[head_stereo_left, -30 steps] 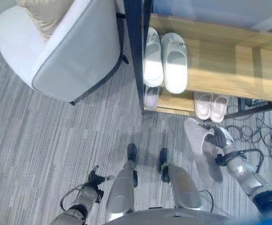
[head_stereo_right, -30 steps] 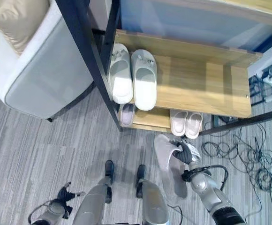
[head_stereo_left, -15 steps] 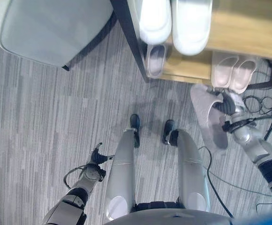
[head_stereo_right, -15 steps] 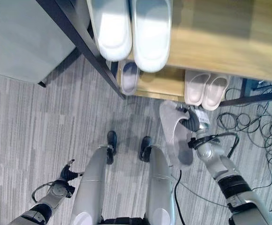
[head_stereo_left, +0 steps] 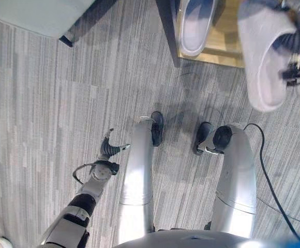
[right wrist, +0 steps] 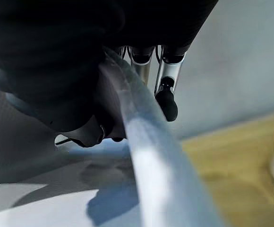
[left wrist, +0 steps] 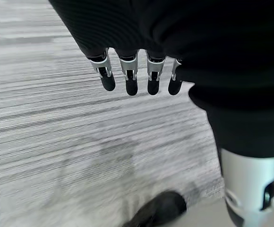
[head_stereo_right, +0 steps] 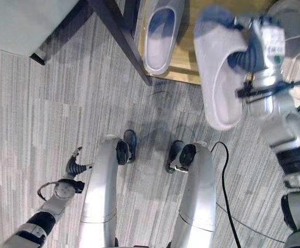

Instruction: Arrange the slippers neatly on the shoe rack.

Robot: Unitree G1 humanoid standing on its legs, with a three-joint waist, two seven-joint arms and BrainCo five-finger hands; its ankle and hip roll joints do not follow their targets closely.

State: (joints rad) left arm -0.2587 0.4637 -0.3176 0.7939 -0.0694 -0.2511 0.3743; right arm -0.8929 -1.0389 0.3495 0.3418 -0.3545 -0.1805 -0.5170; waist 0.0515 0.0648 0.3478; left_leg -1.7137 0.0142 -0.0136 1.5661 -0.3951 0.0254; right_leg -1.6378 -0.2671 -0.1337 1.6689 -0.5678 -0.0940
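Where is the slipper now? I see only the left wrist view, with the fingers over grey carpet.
Observer: The right hand holds a pale slipper in the air, at the front edge of the shoe rack's low shelf.
Operator: How does it hold it?
Observer: In the right wrist view, the thumb and fingers pinch the slipper's rim.
Operator: What lies on that shelf?
Observer: One lilac slipper lies on it, next to the rack's dark post.

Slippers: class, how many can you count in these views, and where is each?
4: one slipper gripped in the right hand, one on the rack's bottom shelf, two behind the hand. Others may be hidden.
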